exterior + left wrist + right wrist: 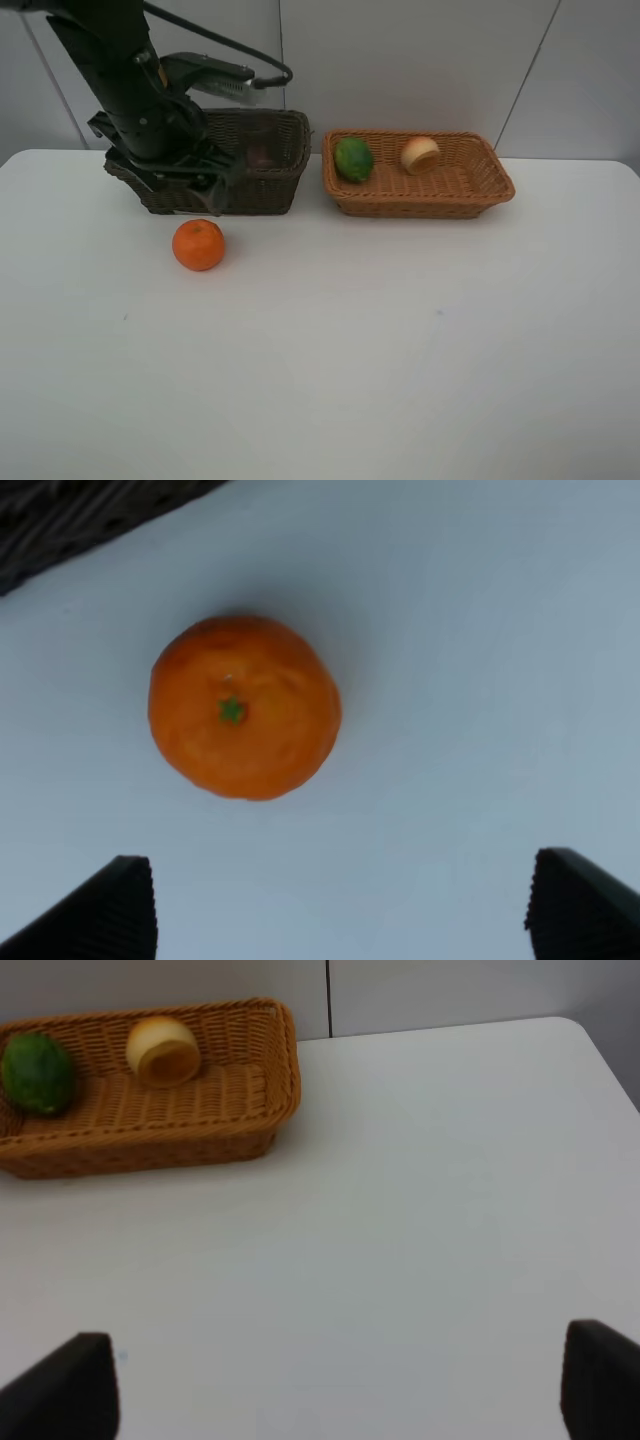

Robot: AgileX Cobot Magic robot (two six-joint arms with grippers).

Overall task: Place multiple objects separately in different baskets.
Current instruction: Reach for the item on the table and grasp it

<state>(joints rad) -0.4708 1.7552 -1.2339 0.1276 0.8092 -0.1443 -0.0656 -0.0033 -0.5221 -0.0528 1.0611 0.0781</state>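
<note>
White table (400,350) is seen carrying everything. Toward its back edge the dark brown basket (262,175) and the light orange-tan basket (470,185) are set side by side; the green oval fruit (353,159) and the peach (420,154) are held in the latter. The tangerine (198,245) lies just before the dark basket, below the left gripper (340,910), whose jaws are spread wide and grasp nothing. The right gripper (340,1380) is released too.
</note>
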